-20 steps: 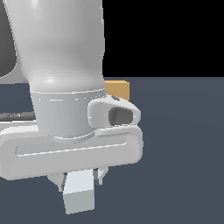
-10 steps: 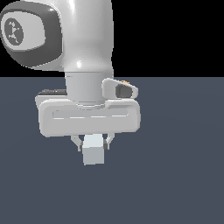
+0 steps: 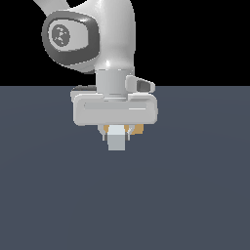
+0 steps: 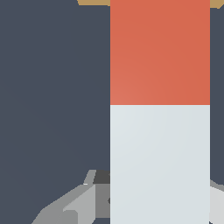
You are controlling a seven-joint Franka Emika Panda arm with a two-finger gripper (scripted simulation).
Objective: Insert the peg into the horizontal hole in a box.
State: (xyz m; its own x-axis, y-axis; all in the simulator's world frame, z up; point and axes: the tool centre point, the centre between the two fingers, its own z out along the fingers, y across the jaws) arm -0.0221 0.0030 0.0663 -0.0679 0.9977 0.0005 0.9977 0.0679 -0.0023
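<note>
My gripper [image 3: 116, 137] hangs under the white arm, shut on the peg [image 3: 116, 140], whose pale end face points at the exterior camera. In the wrist view the peg [image 4: 159, 131] runs lengthwise, white near the fingers [image 4: 72, 205] and orange-red toward its far end. The tan box [image 3: 138, 129] shows only as slivers behind the gripper in the exterior view, and as a thin tan strip [image 4: 94, 2] past the peg's red end in the wrist view. The hole is hidden.
A flat dark grey-blue floor [image 3: 195, 195] spreads all around under the arm, with black background above it.
The arm and gripper with the peg have drawn away from the exterior camera and look smaller. The box, seen beside the arm a second ago, now sits behind the gripper.
</note>
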